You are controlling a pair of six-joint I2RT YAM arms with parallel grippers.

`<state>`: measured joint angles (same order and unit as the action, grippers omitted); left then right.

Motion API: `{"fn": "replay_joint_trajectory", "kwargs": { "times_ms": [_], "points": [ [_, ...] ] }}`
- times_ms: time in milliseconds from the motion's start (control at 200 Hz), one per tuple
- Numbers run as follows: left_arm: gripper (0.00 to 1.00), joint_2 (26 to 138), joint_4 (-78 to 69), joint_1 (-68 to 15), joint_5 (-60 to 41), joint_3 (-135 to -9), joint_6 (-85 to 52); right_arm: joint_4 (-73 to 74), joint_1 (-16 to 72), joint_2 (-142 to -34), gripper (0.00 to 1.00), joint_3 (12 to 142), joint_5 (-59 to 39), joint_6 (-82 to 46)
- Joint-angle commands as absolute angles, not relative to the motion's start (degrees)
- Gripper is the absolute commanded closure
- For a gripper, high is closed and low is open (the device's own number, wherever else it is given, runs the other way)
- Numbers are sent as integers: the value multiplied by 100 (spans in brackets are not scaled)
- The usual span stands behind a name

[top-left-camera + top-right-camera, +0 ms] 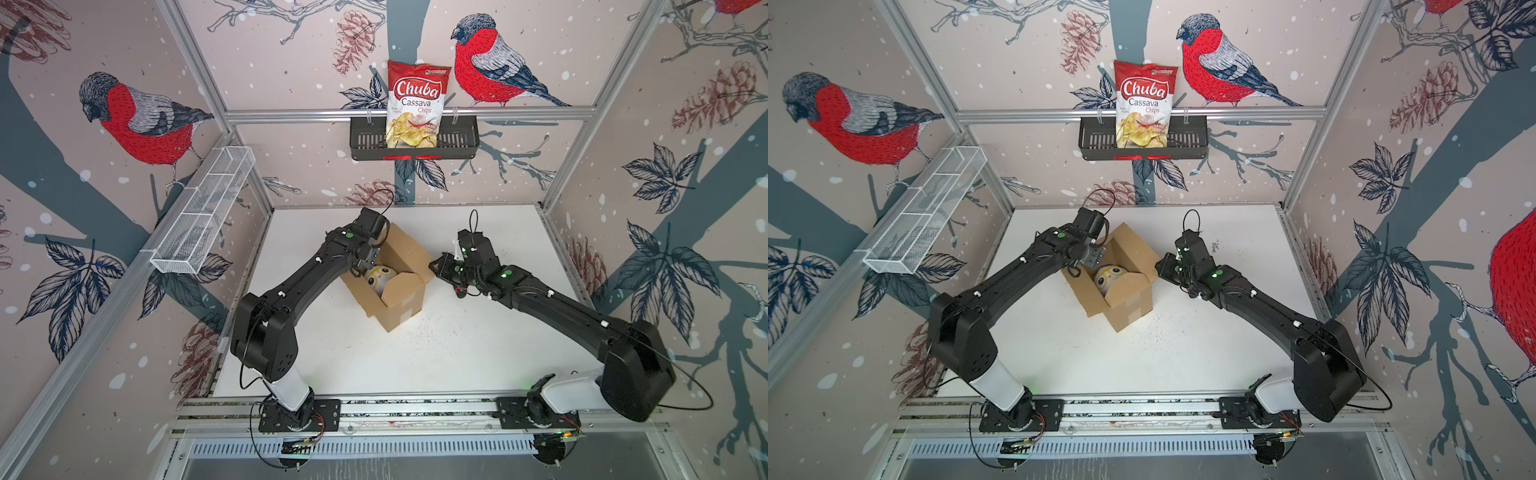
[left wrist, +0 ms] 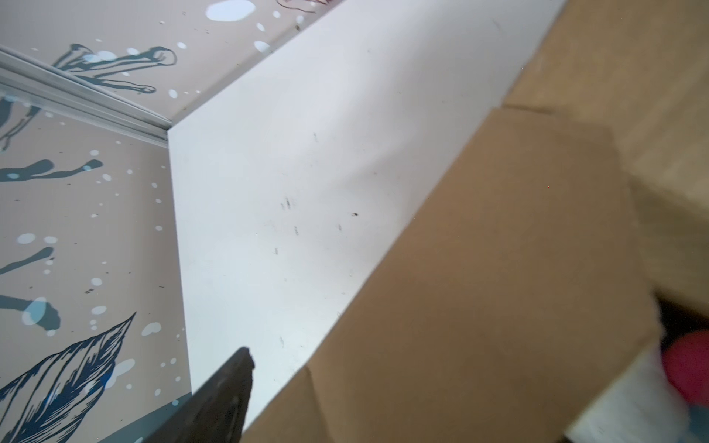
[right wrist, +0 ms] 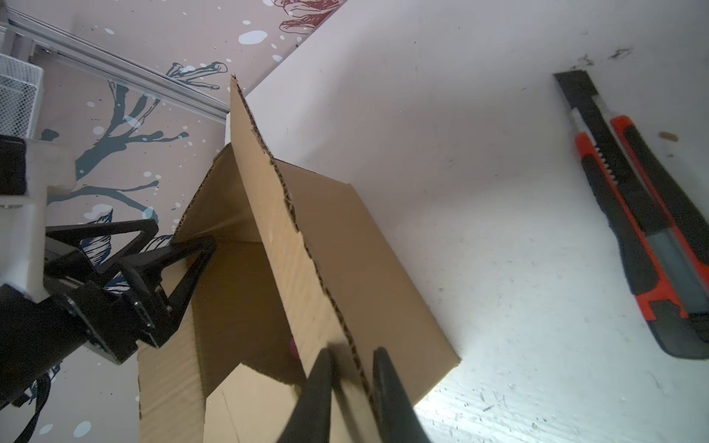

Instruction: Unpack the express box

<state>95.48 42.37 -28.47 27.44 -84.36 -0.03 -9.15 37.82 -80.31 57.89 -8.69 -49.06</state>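
Note:
The express box (image 1: 401,307) (image 1: 1129,309) stands open in the middle of the white table, its brown flaps raised. Inside it lies a round white toy (image 1: 380,278) (image 1: 1108,277) with orange rings. My left gripper (image 1: 365,259) (image 1: 1094,257) (image 3: 184,237) hangs open at the box's far left side, over the opening. In the left wrist view only one of its fingers (image 2: 230,391) shows, beside a cardboard flap (image 2: 498,287). My right gripper (image 1: 434,266) (image 1: 1158,266) (image 3: 353,356) is shut on the corrugated edge of the right flap (image 3: 368,249).
An orange and black utility knife (image 3: 633,214) lies on the table by the right arm. A black wall basket (image 1: 457,145) at the back holds a chips bag (image 1: 415,104). A white wire basket (image 1: 203,212) hangs on the left wall.

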Motion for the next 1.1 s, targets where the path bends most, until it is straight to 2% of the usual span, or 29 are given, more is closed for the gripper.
{"fn": "replay_joint_trajectory", "kwargs": {
  "times_ms": [0,675,1096],
  "points": [
    [16,9478,4083,-2767,2990,-8530,-21,-870,3767,-8026,90,5792,-888,-4738],
    [15,9602,3396,-2435,3340,-8852,-316,-1195,3678,-8068,95,5845,-971,-4509],
    [31,10195,3322,-2399,3271,-8979,-448,-1206,3599,-8130,96,5836,-1076,-4465]
  ]
}}
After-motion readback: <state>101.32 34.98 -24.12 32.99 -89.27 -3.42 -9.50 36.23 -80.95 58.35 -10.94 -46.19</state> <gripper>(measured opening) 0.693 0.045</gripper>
